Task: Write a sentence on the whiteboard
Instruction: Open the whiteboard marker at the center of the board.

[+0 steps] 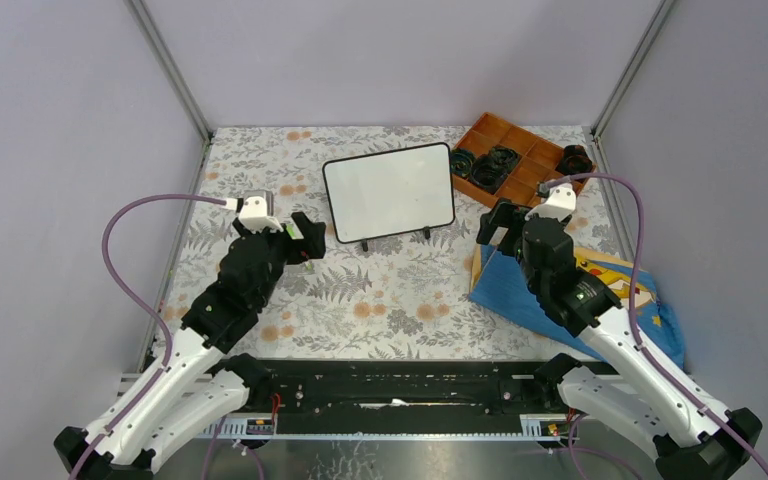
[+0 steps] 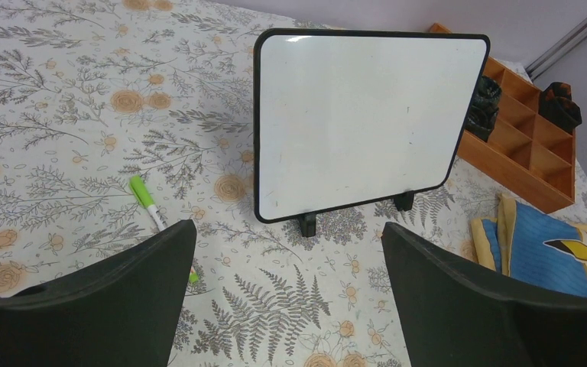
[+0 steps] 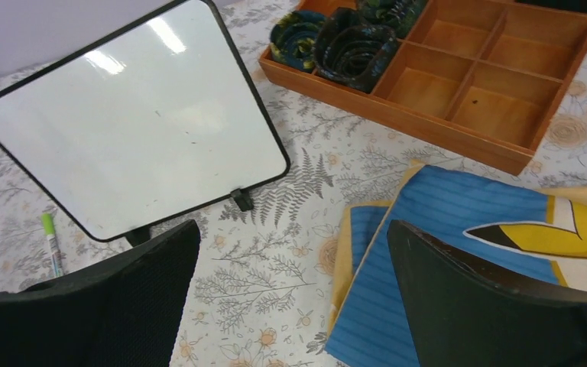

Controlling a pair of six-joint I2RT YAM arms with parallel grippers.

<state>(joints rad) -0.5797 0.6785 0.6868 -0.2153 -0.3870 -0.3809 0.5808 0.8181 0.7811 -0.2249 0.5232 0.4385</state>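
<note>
**Item 1.** Small rectangular whiteboard (image 1: 388,192) (image 2: 363,122) (image 3: 130,122) with rounded corners, thin black frame and black feet. Stands upright, tilted back, at the far centre of the table. Face plain white with a few faint specks.

**Item 2.** Green-capped white marker (image 2: 147,200) (image 3: 51,245). Lies flat on the tablecloth to the left of the board, apart from it and just beside the left claw.

**Item 3.** Left gripper (image 1: 305,240) (image 2: 287,237), black, two-fingered. Jaws spread wide, grasping nothing. Sits near the board's left side.

**Item 4.** Right gripper (image 1: 500,225) (image 3: 287,233), same make. Jaws released and empty. Sits over the cloth's far-left corner.

**Item 5.** Blue striped cloth with yellow Pikachu print (image 1: 505,290) (image 3: 458,229). Lies at right, near the board's right foot.

**Item 6.** Orange-brown wooden compartment tray (image 1: 490,125) (image 3: 397,126). Sits at the far right, with dark coiled objects (image 1: 495,165) in several cells.

**Item 7.** Grey floral tablecloth (image 1: 390,300). Lies under everything listed.
</note>
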